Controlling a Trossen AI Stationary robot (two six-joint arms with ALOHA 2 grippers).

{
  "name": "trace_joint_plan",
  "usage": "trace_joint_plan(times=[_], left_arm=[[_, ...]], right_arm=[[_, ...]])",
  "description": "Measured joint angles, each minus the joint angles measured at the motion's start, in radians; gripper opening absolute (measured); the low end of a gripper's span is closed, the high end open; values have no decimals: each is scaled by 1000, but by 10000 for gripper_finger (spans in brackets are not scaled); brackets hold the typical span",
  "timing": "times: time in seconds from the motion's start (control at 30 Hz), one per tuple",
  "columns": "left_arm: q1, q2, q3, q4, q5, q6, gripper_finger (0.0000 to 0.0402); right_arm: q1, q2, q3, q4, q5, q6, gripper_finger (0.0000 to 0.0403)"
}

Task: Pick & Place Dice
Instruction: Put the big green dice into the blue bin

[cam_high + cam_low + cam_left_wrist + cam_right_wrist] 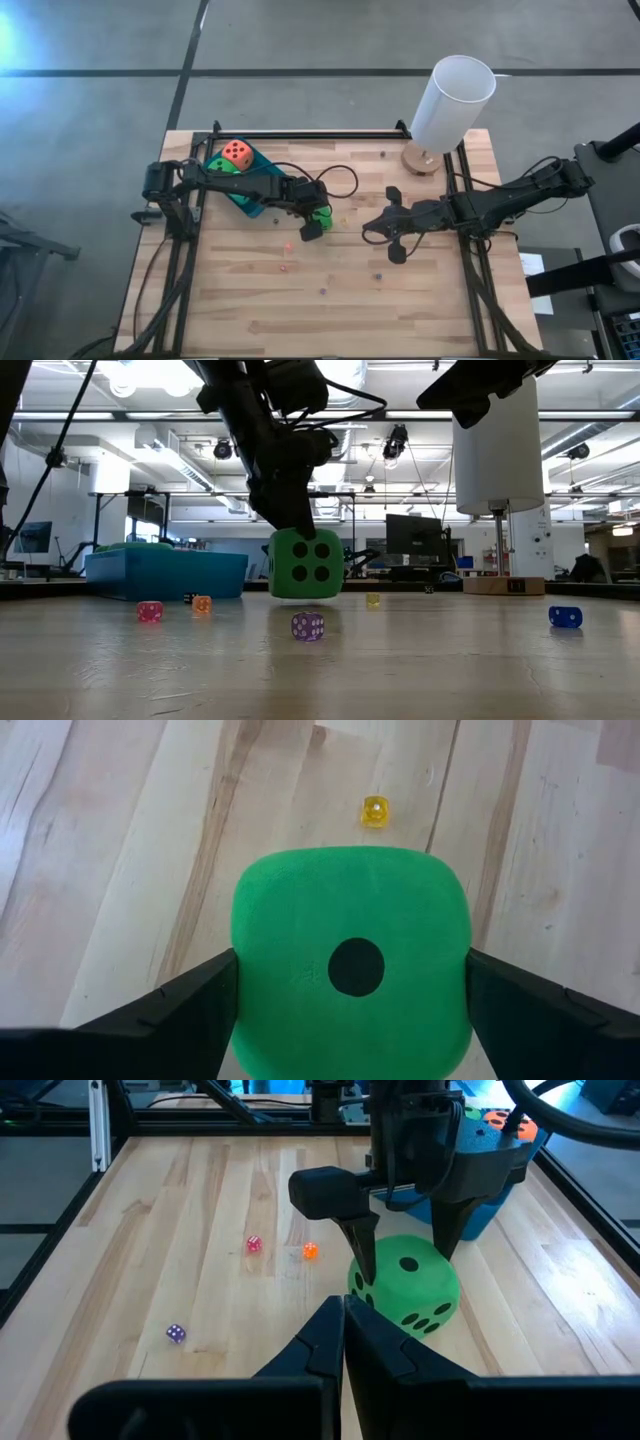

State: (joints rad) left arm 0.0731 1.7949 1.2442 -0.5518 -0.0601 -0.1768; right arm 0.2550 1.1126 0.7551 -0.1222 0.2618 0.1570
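While left claw (316, 218) straddles green die (320, 212), its base's hidden.

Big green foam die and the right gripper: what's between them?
Past the big green foam die, one tiny yellow die on the wooden table; left wrist view.

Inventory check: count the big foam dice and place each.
3. One green die is gripped by the left gripper mid-table; an orange-red die and a second green die lie in the blue tray. Others may be hidden there.
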Motion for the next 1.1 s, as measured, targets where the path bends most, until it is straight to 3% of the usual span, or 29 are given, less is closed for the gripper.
trace_joint_plan(times=[0.5,1.1], left_arm=[[1,-159,0,-76,-13,-7,346],[8,-468,-6,-389,-294,-200,343]], right_arm=[[0,0,0,0,0,0,8],[0,0,0,0,0,0,8]])
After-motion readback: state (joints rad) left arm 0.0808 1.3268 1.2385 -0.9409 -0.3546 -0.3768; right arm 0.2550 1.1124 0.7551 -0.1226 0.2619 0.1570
